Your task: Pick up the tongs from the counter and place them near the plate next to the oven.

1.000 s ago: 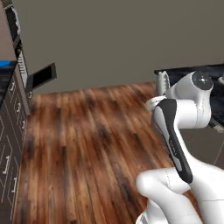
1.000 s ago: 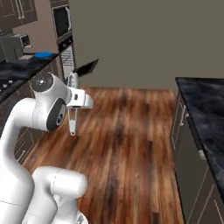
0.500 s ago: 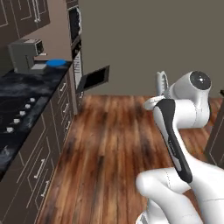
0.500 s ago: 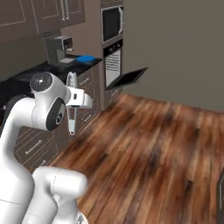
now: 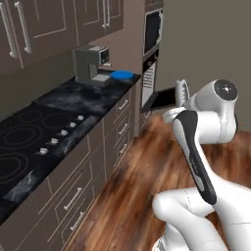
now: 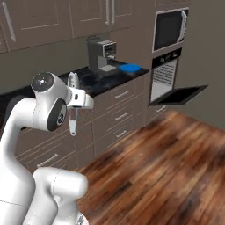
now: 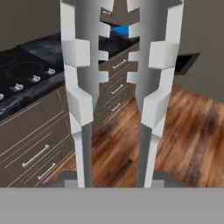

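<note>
High above the wooden floor (image 6: pixel 167 162), the claw (image 6: pixel 73 94) is pinching the tongs (image 7: pixel 118 83), which are standing upright in its grip with both arms reaching up through the hand view. Beyond them the black marble surface (image 5: pixel 78 100) is running toward the oven (image 6: pixel 169 66), whose door is hanging open. The blue plate (image 6: pixel 130 68) is lying at the surface's far end, beside the grey coffee machine (image 6: pixel 101 53).

— How's the arm sitting?
— I've got it folded high over the base, elbow bent and wrist level.
— And the gripper (image 6: pixel 73 102)?
— Clamped on the tongs (image 7: pixel 116 83), whose toothed ends point up past my fingers.
</note>
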Available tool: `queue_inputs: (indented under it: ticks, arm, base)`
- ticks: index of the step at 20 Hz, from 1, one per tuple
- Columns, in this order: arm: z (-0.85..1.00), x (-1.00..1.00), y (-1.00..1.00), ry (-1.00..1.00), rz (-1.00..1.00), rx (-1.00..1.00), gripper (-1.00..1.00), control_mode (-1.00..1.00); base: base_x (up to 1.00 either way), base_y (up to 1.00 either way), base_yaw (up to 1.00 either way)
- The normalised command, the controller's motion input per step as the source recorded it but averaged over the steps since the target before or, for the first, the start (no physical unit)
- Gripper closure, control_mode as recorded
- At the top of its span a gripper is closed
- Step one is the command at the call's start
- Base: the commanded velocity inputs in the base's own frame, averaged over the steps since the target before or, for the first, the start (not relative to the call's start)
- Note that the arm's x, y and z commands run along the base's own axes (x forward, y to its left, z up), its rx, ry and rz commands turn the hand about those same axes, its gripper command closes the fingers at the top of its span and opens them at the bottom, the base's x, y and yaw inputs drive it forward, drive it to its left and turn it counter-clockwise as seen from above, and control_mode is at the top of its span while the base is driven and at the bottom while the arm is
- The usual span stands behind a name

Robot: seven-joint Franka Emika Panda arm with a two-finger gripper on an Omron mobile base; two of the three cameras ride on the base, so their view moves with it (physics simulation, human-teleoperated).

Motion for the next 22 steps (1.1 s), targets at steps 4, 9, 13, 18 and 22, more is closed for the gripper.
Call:
queue_inputs:
  ticks: [4, 9, 13, 18, 22]
  arm:
    - [0.0, 0.0, 0.0, 0.0, 0.0, 0.0, 1.0, 1.0]
    - [0.0, 0.0, 0.0, 0.0, 0.0, 0.0, 1.0, 1.0]
    - [0.0, 0.0, 0.0, 0.0, 0.0, 0.0, 1.0, 1.0]
    - [0.0, 0.0, 0.0, 0.0, 0.0, 0.0, 1.0, 1.0]
    - [0.0, 0.0, 0.0, 0.0, 0.0, 0.0, 1.0, 1.0]
  base:
    - [1.0, -0.07, 0.56]
    - [1.0, -0.42, 0.45]
    - [1.0, -0.59, 0.37]
    - [0.99, -0.67, 0.32]
    - [0.99, -0.6, 0.35]
